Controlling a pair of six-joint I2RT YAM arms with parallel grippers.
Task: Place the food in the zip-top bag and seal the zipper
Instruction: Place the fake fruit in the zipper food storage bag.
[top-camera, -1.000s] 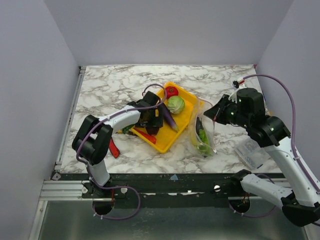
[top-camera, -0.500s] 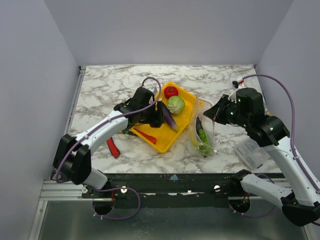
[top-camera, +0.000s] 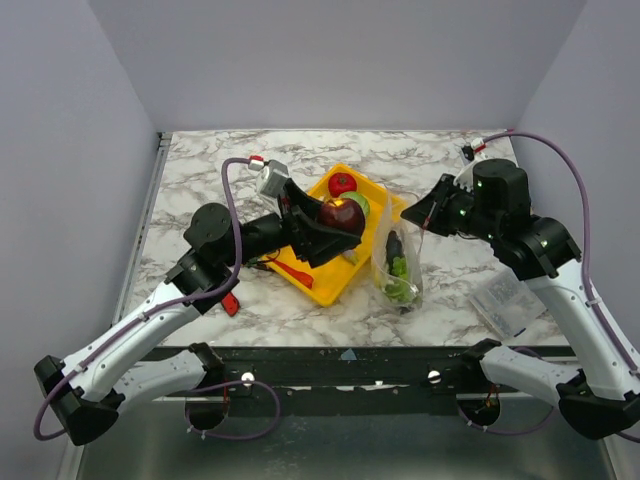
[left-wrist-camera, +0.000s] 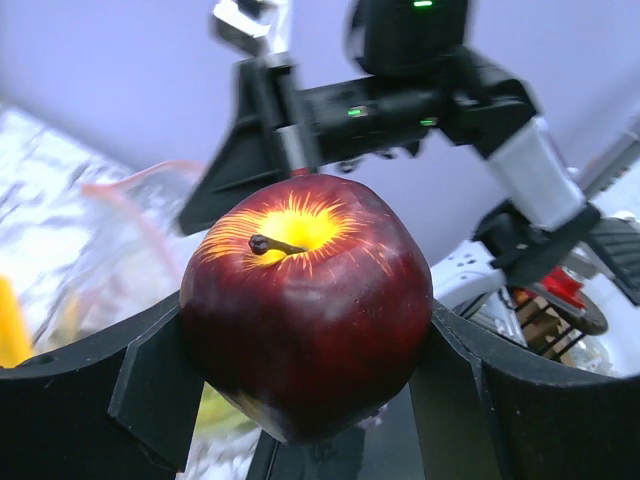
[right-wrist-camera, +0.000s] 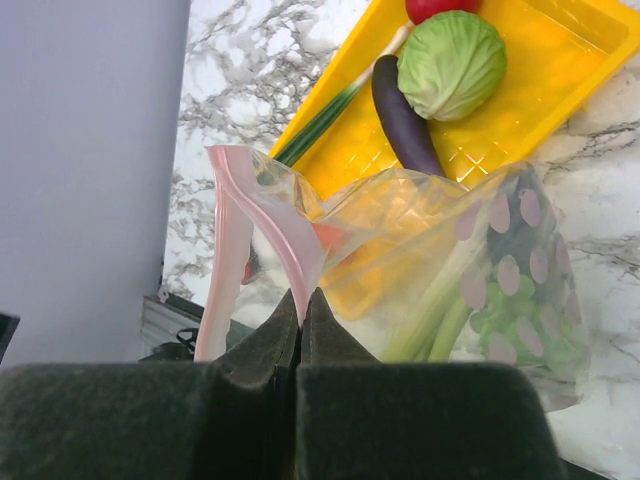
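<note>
My left gripper (top-camera: 342, 217) is shut on a dark red apple (left-wrist-camera: 305, 300) with yellow round its stem. It holds the apple (top-camera: 342, 213) above the yellow tray (top-camera: 322, 282), just left of the bag's mouth. My right gripper (right-wrist-camera: 301, 296) is shut on the pinkish zipper strip (right-wrist-camera: 292, 250) and holds the clear zip-top bag (top-camera: 398, 262) upright and open. The bag (right-wrist-camera: 470, 270) holds green stalks, grapes and a dark vegetable. A red tomato (top-camera: 342, 183), a green cabbage (right-wrist-camera: 452, 62), a purple eggplant (right-wrist-camera: 403, 115) and green onions (right-wrist-camera: 335, 105) lie in the tray.
A red-handled tool (top-camera: 228, 298) lies on the marble left of the tray. A red chili (top-camera: 291, 270) lies at the tray's near edge. A small clear packet (top-camera: 505, 303) lies at the near right. Grey walls stand on three sides.
My left arm has lifted out of the tray with the apple and swung right toward the bag. My right gripper has raised the bag's mouth, and the bag stands more upright.
</note>
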